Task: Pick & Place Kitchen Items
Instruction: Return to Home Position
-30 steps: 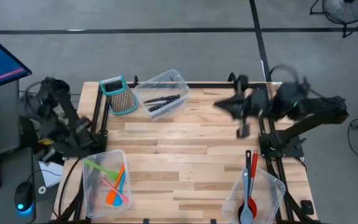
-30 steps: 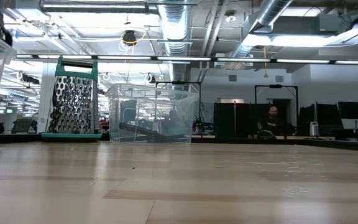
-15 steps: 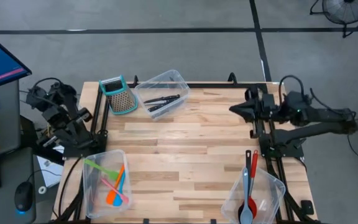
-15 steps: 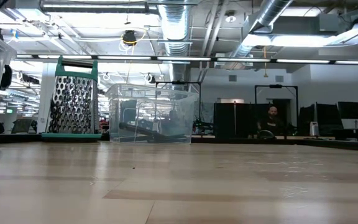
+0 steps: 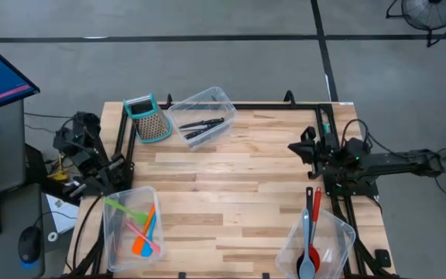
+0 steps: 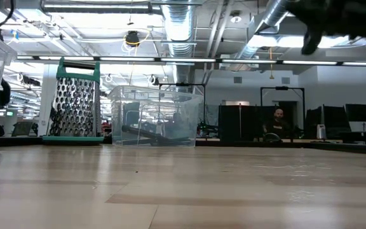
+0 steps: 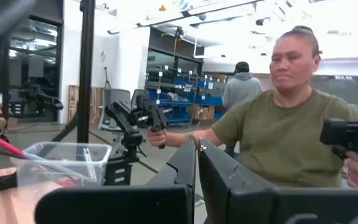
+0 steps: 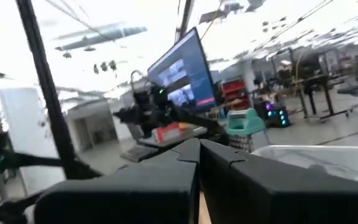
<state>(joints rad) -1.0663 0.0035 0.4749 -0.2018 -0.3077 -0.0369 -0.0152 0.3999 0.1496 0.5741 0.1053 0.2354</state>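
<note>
Right gripper: fingers pressed together, empty, above the table edge at 3 o'clock. Left gripper: likewise closed, holds nothing, off the table at 9 o'clock. At 7 o'clock, spatulas in a tub; at 5, spoons in another; at 11, knives in a third.

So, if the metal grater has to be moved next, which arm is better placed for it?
Probably left. The grater stands near the table's left edge, beside the left arm, folded at that edge. The right arm is held up across the table at the right edge.
</note>
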